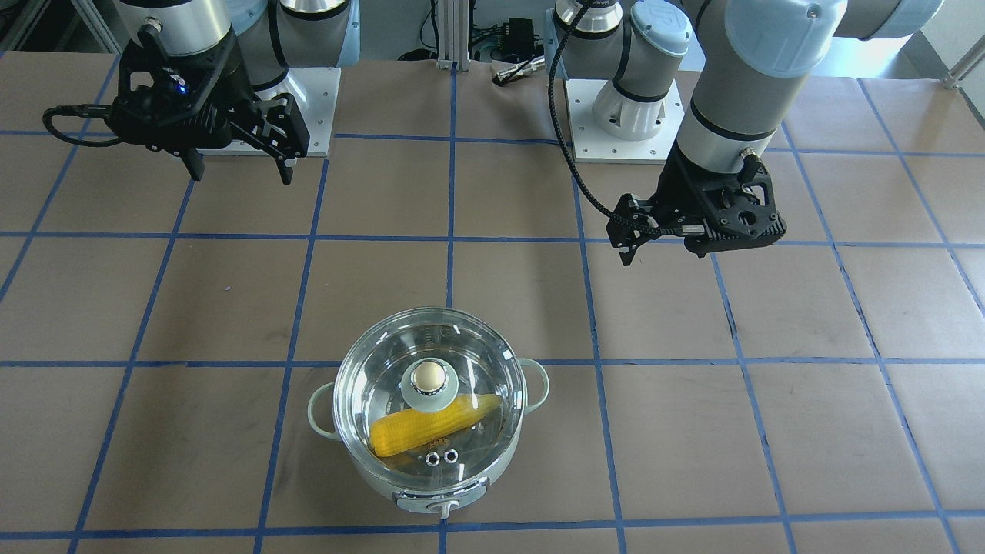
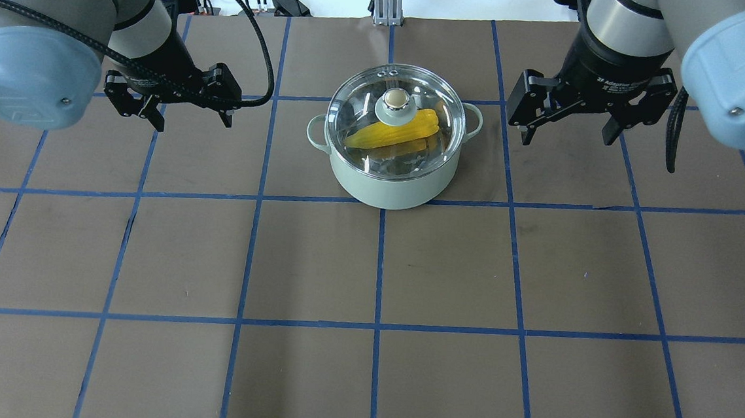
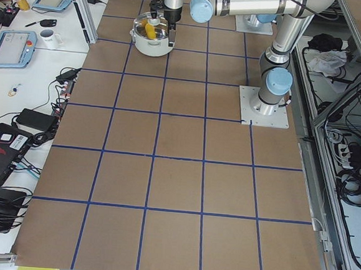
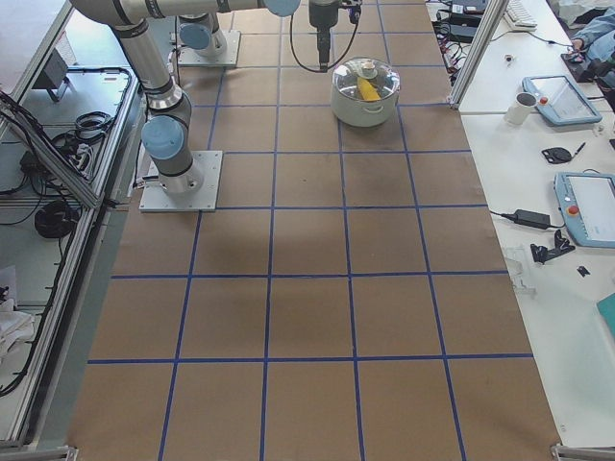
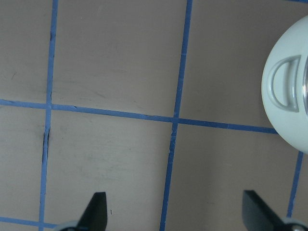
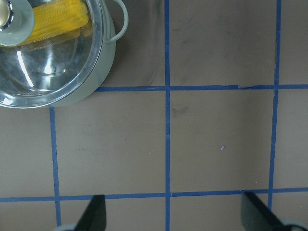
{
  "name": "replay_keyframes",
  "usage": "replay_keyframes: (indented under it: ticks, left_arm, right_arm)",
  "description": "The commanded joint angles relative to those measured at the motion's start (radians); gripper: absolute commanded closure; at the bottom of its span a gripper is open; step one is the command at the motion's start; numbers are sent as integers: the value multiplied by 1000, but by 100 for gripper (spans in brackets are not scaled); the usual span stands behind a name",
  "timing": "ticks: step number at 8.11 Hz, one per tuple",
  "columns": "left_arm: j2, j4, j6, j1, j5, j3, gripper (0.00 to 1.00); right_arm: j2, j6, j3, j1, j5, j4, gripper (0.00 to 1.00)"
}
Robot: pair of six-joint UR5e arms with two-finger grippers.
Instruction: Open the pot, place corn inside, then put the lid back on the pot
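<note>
Mint pot (image 2: 387, 187) well apart from jaws

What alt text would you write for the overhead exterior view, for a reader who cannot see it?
A pale green pot sits on a brown table with blue grid lines, its glass lid closed over the yellow corn inside. The left gripper and the right gripper hang open and empty on either side of the pot, touching nothing.
</note>
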Motion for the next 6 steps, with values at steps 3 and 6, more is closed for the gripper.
replay_keyframes:
  ticks: [3, 6]
  left_arm:
    - [-1, 0, 1, -1, 2, 0, 0]
    - [-2, 0, 2, -1, 2, 0, 0]
  right_arm:
    - [-17, -3, 9, 5, 30, 20, 0]
    - [-17, -35, 9, 4, 25, 19, 0]
